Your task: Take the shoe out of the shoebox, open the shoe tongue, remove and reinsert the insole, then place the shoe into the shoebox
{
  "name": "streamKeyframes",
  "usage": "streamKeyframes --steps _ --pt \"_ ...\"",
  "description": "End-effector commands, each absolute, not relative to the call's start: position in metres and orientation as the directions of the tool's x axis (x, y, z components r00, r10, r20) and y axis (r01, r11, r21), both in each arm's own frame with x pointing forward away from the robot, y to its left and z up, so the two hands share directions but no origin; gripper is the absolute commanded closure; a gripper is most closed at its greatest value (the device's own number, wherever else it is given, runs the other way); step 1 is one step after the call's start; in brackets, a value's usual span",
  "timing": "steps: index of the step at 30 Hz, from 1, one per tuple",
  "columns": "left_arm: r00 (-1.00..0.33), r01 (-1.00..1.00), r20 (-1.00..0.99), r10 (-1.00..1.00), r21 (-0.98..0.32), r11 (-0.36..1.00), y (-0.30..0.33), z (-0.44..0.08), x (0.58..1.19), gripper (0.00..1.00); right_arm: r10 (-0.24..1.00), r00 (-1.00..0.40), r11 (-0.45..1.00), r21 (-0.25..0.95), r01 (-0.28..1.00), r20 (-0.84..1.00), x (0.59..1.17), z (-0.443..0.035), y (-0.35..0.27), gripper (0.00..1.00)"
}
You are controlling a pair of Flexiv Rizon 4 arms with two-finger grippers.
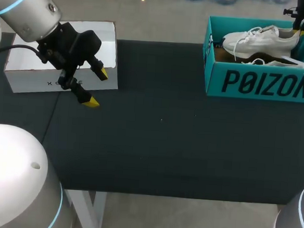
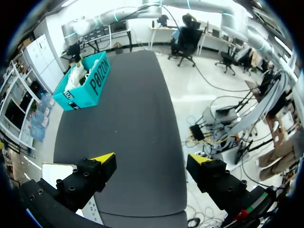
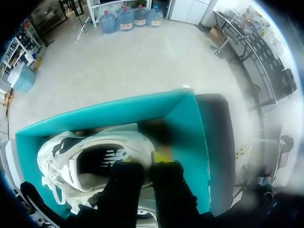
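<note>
Desk [image 1: 160, 146], one, with a dark matte top, is spanning the head view and carrying two items. A teal shoebox [image 1: 264, 82], open-topped, is sitting at the far right corner, its printed long side facing the near edge. A white box [image 1: 25, 63] is lying at the far left, well apart from the shoebox. A few small pale specks are showing on the dark surface between them.

Wide passage over the dark surface [image 1: 160, 146] between the white box [image 1: 102, 37], far left, and the teal shoebox [image 1: 263, 85], far right. The left gripper [image 1: 97, 88] hangs at the white box's near edge, fingers spread. The shoebox is open on top; the shoe [image 1: 261, 41] fills most of it. The right gripper [image 3: 146, 166] blocks the heel end, fingers pinching the heel rim, box walls close by.
</note>
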State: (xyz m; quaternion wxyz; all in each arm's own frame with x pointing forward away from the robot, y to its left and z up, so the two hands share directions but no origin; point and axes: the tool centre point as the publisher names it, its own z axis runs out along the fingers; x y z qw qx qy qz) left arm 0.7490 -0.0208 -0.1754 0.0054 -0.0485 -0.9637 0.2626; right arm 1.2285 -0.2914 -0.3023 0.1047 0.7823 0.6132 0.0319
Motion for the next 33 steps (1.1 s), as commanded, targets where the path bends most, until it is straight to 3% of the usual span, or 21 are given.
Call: streamKeyframes --steps 1,19,20,21,22,23,33 --pt "-0.995 0.091 -0.014 0.097 -0.505 0.859 -0.021 -0.175 0.749 0.00 0.963 0.256 -0.239 0.170 0.956 -0.083 1.248 -0.322 -0.292 1.00" --pt "-0.995 0.091 -0.014 0.097 -0.505 0.859 -0.021 -0.175 0.749 0.00 0.952 0.292 -0.279 0.139 0.950 -0.091 1.250 -0.348 -0.294 1.00" --pt "-0.995 0.091 -0.014 0.097 -0.505 0.859 -0.021 -0.175 0.749 0.00 0.952 0.293 -0.279 0.137 0.950 -0.092 1.249 -0.349 -0.294 0.92" --pt "-0.995 0.091 -0.014 0.097 -0.505 0.859 -0.021 -0.175 0.749 0.00 0.951 0.294 -0.281 0.136 0.950 -0.092 1.248 -0.349 -0.293 0.65" --pt "-0.995 0.091 -0.014 0.097 -0.505 0.859 -0.021 -0.175 0.749 0.00 0.951 0.296 -0.282 0.135 0.950 -0.092 1.245 -0.349 -0.293 0.47" --pt "-0.995 0.091 -0.014 0.097 -0.505 0.859 -0.021 -0.175 0.749 0.00 0.950 0.299 -0.286 0.138 0.948 -0.088 1.243 -0.348 -0.293 0.01" --pt "-0.995 0.091 -0.014 0.097 -0.505 0.859 -0.021 -0.175 0.749 0.00 0.953 0.293 -0.274 0.195 0.942 -0.076 1.228 -0.305 -0.284 0.00"
